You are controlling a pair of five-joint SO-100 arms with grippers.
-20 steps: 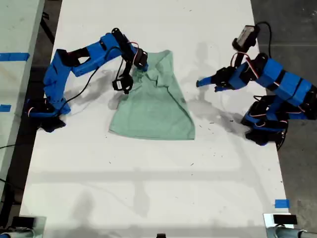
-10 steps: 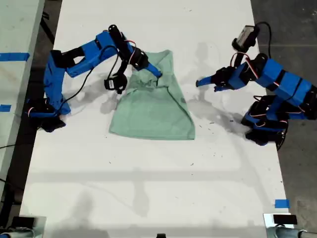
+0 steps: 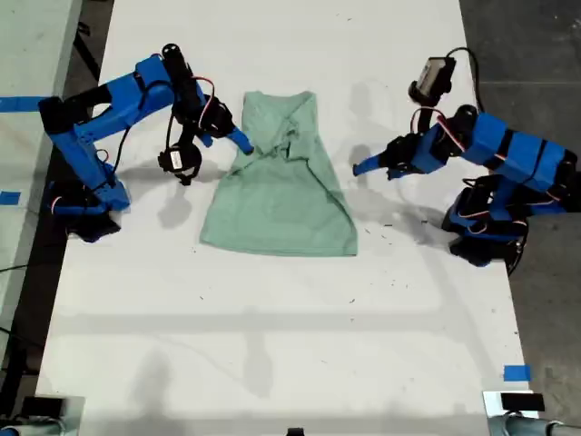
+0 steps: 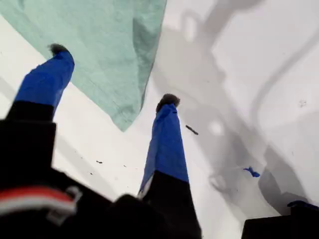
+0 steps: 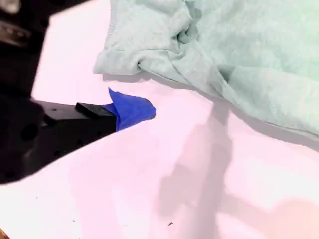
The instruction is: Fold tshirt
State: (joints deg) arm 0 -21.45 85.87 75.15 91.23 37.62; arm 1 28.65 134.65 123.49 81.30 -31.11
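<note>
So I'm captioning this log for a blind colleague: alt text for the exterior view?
A pale green tshirt, partly folded, lies on a white table between two blue robot arms. Neither gripper holds it; one hovers at each side edge.

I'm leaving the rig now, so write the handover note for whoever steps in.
My first end effector: open and empty, at the tshirt's edge on the exterior view's right.
My second end effector: holds no cloth, just off the bunched part on the exterior view's left; the jaws' state is unclear.
Tshirt: lies on the white table between the arms.
Done: the sides look folded in, giving a narrow shape, wrinkled near the far end.
Left: smooth the bunch and probably fold it lengthwise.
</note>
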